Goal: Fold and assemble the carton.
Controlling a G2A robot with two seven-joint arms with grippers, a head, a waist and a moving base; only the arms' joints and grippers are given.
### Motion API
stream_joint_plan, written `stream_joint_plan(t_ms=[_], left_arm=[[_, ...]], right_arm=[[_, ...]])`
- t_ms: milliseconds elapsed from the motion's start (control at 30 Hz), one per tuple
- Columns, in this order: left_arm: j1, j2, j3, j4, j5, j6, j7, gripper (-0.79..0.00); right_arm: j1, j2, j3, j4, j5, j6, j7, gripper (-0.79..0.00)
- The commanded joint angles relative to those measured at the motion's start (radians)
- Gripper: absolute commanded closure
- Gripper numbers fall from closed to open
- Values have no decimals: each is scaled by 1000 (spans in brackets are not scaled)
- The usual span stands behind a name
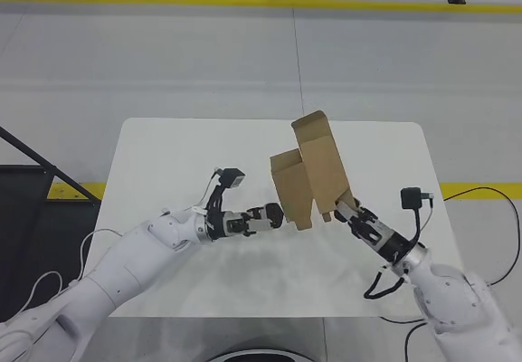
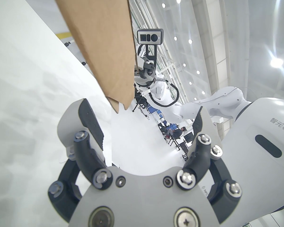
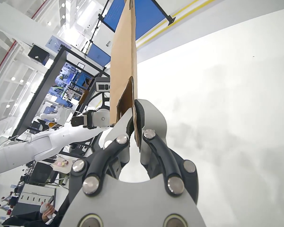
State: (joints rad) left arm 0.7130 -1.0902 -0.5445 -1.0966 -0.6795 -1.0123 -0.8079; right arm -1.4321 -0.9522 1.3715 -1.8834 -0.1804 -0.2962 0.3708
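Two grippers meet at one brown carton (image 1: 308,176) (image 2: 99,36) (image 3: 123,60), which stands a little right of the middle of the white tabletop (image 1: 179,154). The carton is partly opened. Its long axis runs from the grippers at its near end toward the far edge, with the far end leaning slightly toward the left edge. The right gripper (image 1: 342,208) (image 3: 133,112) pinches the carton's near right corner, its pads pressed tight on the cardboard edge. The left gripper (image 1: 274,215) (image 2: 142,116) sits just beside the near left corner with its fingers (image 2: 90,119) spread wide, and the cardboard's tip lies just ahead of them, untouched. Whether the carton's lower end rests on the tabletop, I cannot tell.
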Motion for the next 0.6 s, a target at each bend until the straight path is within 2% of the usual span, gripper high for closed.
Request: stream_joint_plan(t_ms=[0,167,567], left_arm=[[3,-1,-3,1,-9,0,0,-785],[4,-8,-6,18,-34,0,0,-785],[-7,-40,-22,75,-77,0,0,-785]], right_arm=[[-7,-3,-4,-10,-39,18,-33,0],[-23,-9,-14,-27,-99,25,-84,0],[-37,-19,-20,-40,-166,47,-103,0]])
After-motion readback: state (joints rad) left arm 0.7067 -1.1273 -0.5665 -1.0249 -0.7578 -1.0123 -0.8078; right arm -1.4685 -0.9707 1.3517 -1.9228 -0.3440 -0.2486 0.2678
